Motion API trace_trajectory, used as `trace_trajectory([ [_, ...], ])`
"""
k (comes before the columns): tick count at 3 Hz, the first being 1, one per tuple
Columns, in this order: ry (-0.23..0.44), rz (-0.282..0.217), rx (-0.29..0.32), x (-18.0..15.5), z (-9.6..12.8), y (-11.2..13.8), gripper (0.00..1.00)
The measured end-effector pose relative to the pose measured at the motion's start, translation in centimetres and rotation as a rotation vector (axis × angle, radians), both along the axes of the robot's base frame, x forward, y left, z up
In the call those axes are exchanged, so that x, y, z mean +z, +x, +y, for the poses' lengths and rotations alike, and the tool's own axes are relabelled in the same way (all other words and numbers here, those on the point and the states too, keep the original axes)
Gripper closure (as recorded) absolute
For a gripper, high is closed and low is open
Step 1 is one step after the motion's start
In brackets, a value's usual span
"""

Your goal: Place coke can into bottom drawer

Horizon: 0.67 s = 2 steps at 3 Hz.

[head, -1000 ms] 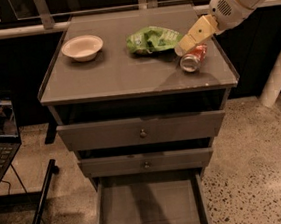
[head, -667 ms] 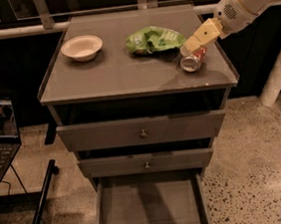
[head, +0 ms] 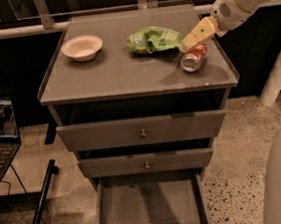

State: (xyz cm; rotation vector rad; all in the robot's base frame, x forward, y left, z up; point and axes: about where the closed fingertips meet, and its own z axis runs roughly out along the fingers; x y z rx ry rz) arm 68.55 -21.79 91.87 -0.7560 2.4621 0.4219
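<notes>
The coke can (head: pixel 194 58) lies on its side near the right edge of the counter (head: pixel 121 76), closer to the front-right corner than the back. Its silver end faces the front edge and its long axis runs diagonally toward the back-right corner. The gripper (head: pixel 187 44) reaches in from the right and hangs just behind the can on the back-edge side. Whether it is spread or pressed together I cannot tell. It isn't holding the can. A green chip bag (head: pixel 152 38) sits close on the can's left, crowding that side. A white bowl (head: pixel 81 46) is well apart near the back-left corner. The bottom drawer (head: pixel 150 208) stands pulled out below.
</notes>
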Motion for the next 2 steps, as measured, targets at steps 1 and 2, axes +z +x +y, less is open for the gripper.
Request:
trace_trajectory([
  [1,-0.013,0.004,-0.02,-0.4,0.6,1.9,0.0],
  [2,-0.018,0.033,-0.037,-1.7,1.1,3.4,0.0],
])
